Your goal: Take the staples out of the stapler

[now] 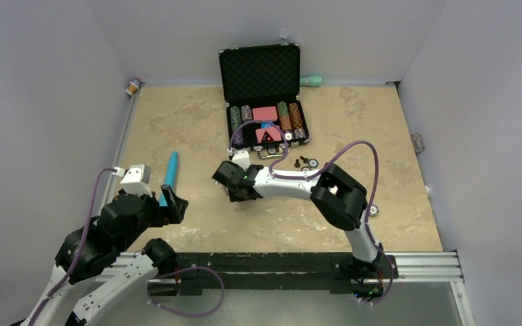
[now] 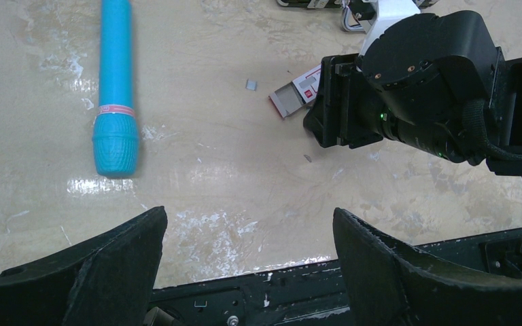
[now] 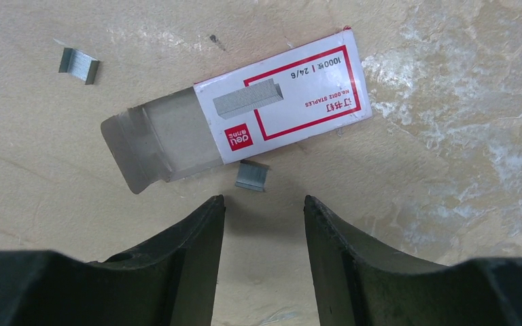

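Observation:
The slim blue rod (image 1: pixel 170 171) lies on the table left of centre, lengthwise in the left wrist view (image 2: pixel 115 88). A white and red staple box (image 3: pixel 285 95) lies with its inner tray (image 3: pixel 149 146) slid partway out. One small clump of staples (image 3: pixel 252 176) rests just beyond my right gripper (image 3: pixel 264 202); another clump (image 3: pixel 79 65) lies farther left. The right gripper's jaws are open and hold nothing. My left gripper (image 2: pixel 248 214) is wide open and empty, near the table's front edge, short of the rod's textured end.
An open black poker-chip case (image 1: pixel 262 95) stands at the back centre, a teal object (image 1: pixel 310 81) behind it. Small dark bits (image 1: pixel 306 163) lie in front of the case. A black rail (image 1: pixel 312 265) runs along the near edge. Grey walls close in both sides.

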